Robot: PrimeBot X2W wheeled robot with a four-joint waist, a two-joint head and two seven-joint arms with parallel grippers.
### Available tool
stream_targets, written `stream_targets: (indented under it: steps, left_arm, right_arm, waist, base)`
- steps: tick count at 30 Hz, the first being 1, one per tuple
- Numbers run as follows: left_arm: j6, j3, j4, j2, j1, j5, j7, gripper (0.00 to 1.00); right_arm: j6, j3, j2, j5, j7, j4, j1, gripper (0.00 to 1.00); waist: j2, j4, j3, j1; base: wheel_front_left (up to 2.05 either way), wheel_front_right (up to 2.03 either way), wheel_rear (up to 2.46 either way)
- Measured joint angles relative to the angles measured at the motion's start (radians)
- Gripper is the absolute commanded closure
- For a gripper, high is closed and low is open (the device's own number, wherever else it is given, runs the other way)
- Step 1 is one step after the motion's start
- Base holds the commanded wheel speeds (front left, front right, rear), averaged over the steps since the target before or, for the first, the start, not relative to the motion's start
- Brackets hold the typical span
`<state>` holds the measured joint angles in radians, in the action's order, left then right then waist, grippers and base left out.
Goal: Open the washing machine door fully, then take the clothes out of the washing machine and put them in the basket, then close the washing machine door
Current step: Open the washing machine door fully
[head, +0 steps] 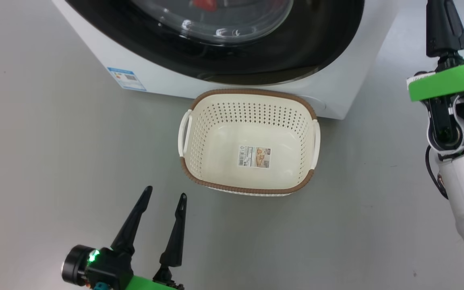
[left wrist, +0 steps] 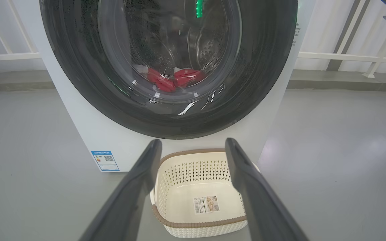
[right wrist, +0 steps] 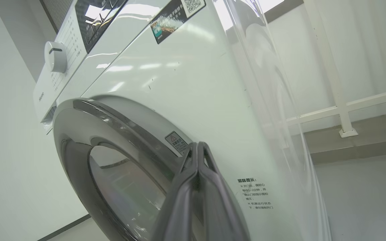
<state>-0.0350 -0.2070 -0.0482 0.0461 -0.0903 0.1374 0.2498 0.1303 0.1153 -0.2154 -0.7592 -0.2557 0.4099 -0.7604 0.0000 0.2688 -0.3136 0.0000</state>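
The large round washing machine door (left wrist: 263, 83), with its wide glossy black rim and bulging clear glass centre, is seen shut against the big white front-loading washing machine (head: 163, 80), so the opening step is judged not yet done. The soft bright red clothes (left wrist: 173, 78) with white trim are seen through the glass, at the bottom of the steel drum. The small cream-white perforated basket (head: 252, 117) with a brown woven-look rim is set empty on the grey floor (head: 54, 161), just beside the washer's front, at six o'clock from the door in the head view. The long dark left fingers (head: 133, 221) are spread wide and hold nothing; they are held low at seven o'clock from the basket, well apart from the door. The long dark right fingers (right wrist: 186, 194) are pressed together on nothing and are raised at two o'clock from the basket. In the right wrist view their tips are placed just beside the door's outer edge, the rim curving away towards nine o'clock; whether it is touched cannot be told. The right arm is judged much the nearer for pulling the door open.
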Motion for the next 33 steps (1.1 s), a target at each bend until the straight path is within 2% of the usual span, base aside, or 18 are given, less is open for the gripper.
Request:
stream_targets:
  steps: [6, 18, 25, 33]
  left_arm:
    - [0.000, -0.015, -0.004, -0.001, -0.018, 0.005, 0.000, 0.00]
    - [0.001, -0.030, -0.010, -0.002, -0.044, 0.016, 0.000, 0.00]
    - [0.001, -0.046, -0.013, -0.003, -0.065, 0.023, 0.000, 0.00]
    - [0.001, -0.053, -0.015, -0.004, -0.082, 0.039, 0.000, 0.00]
  right_arm:
    - [0.000, 0.107, -0.040, -0.167, 0.003, 0.089, -0.094, 1.00]
    - [0.000, 0.253, -0.133, -0.436, 0.127, 0.150, -0.255, 1.00]
    - [0.000, 0.315, -0.175, -0.552, 0.239, 0.179, -0.336, 1.00]
    - [0.000, 0.349, -0.192, -0.634, 0.324, 0.206, -0.369, 1.00]
  waist:
    - [0.0000, 0.027, -0.030, 0.0000]
    - [0.0000, 0.049, -0.077, 0.0000]
    - [0.0000, 0.063, -0.108, 0.0000]
    - [0.0000, 0.074, -0.123, 0.0001]
  base:
    - [0.00, 0.00, 0.00]
    - [0.00, 0.00, 0.00]
    - [0.00, 0.00, 0.00]
    - [0.00, 0.00, 0.00]
